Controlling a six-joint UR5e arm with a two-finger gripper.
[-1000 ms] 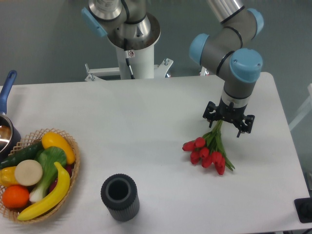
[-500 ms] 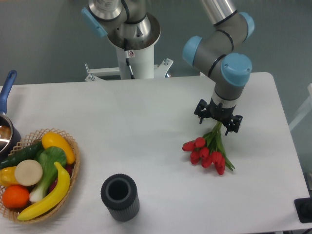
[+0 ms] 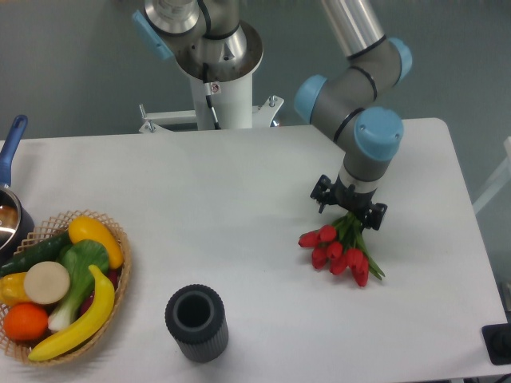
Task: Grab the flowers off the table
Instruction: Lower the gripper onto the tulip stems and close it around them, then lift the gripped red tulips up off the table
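The flowers (image 3: 338, 250), a small bunch of red tulip heads with green stems, lie on the white table (image 3: 239, 199) at the right of centre, heads pointing toward the front. My gripper (image 3: 349, 209) hangs straight down over the stem end of the bunch, at or just above it. Its fingers are spread wide open below the wrist, but I cannot tell whether it touches the stems.
A dark ribbed cup (image 3: 196, 323) stands near the front edge. A wicker basket (image 3: 120, 279) of fruit and a green leafy vegetable sits at the front left, with a blue-handled pot (image 3: 9, 195) behind it. The robot's white base (image 3: 219, 72) is at the back.
The gripper has moved left and slightly toward the front, from the right of the stems to directly over the stem end. The flowers have not moved.
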